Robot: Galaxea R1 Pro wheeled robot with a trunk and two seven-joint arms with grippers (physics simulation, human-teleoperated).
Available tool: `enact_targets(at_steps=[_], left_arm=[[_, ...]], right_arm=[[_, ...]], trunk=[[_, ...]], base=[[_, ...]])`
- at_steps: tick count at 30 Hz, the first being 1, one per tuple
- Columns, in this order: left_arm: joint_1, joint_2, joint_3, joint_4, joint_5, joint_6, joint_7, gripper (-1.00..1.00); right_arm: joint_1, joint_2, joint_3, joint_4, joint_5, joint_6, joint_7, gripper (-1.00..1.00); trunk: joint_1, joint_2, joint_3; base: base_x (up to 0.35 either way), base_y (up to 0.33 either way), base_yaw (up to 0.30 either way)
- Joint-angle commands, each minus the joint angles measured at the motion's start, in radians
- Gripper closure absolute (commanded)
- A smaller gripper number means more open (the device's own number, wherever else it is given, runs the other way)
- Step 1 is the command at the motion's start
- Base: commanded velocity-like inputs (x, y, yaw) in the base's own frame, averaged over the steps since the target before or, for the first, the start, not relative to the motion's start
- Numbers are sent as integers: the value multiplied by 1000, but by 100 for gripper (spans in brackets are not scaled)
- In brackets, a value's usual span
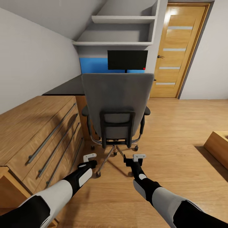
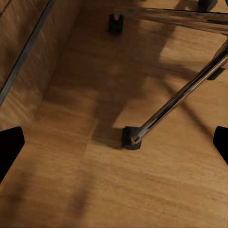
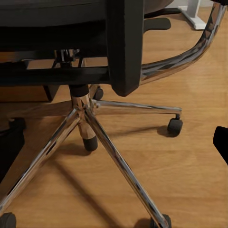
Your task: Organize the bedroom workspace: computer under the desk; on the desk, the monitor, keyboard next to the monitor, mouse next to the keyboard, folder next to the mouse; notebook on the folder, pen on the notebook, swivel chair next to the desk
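Observation:
The swivel chair (image 1: 117, 95) stands with its grey back toward me, hiding its seat and the folder. Behind it the monitor (image 1: 127, 60) stands on the black desk (image 1: 68, 87). My left gripper (image 1: 90, 160) hangs open low by the chair's base, and its wrist view looks down on a chrome leg (image 2: 180, 97) and a castor (image 2: 131, 137). At the same height my right gripper (image 1: 134, 160) is open, facing the chrome star base (image 3: 85, 114). Neither holds anything. The computer, keyboard, mouse, notebook and pen are out of view.
A light wooden chest (image 1: 38, 133) with long bar handles runs close along my left. The wooden door (image 1: 177, 50) is at the back right, and a low wooden unit (image 1: 218, 145) sits at the right edge. White shelves (image 1: 123, 19) hang above the desk.

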Motion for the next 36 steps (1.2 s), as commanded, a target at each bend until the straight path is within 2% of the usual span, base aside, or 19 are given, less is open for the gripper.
enact_targets(at_steps=[1, 7, 20, 21, 22, 26, 28, 29, 36], left_arm=[[-1, 4, -8, -2, 5, 4, 7, -100], [-1, 14, -7, -2, 5, 9, 6, -100], [-1, 16, -7, -2, 5, 11, 5, -100], [-1, 19, -5, -2, 5, 11, 8, -100], [-1, 36, -1, -2, 8, 14, 8, -100], [-1, 57, 6, -2, 11, 35, 6, -100], [-1, 58, 8, -2, 11, 41, 6, -100], [-1, 60, 15, -3, 8, 48, 5, -100], [-1, 59, 16, -6, 7, 45, 5, -100]], right_arm=[[-1, 0, 8, 0, -4, -2, -7, -100], [-1, -2, 8, 0, -4, -3, -7, -100], [-1, -2, 8, -1, -4, -3, -7, -100], [-1, -6, 6, 0, -4, -26, -7, -100], [-1, -26, 6, 15, -6, -77, -7, -100], [-1, -36, 2, 22, -10, -80, -8, -100], [-1, -42, 1, 23, -11, -79, -8, -100], [-1, -58, 2, 22, -11, -88, -9, -100], [-1, -63, 5, 22, -10, -118, -9, -100]], trunk=[[0, 0, -1], [0, 0, -1], [0, 0, -1], [0, 0, -1], [0, 0, -1], [0, 0, -1], [0, 0, -1], [0, 0, -1], [0, 0, -1]], base=[[0, 0, 6], [0, 0, 3], [0, 0, 0], [0, 0, 0], [0, 0, 0], [0, 0, 0], [0, 0, 0], [0, 0, 0], [0, 0, 0]])
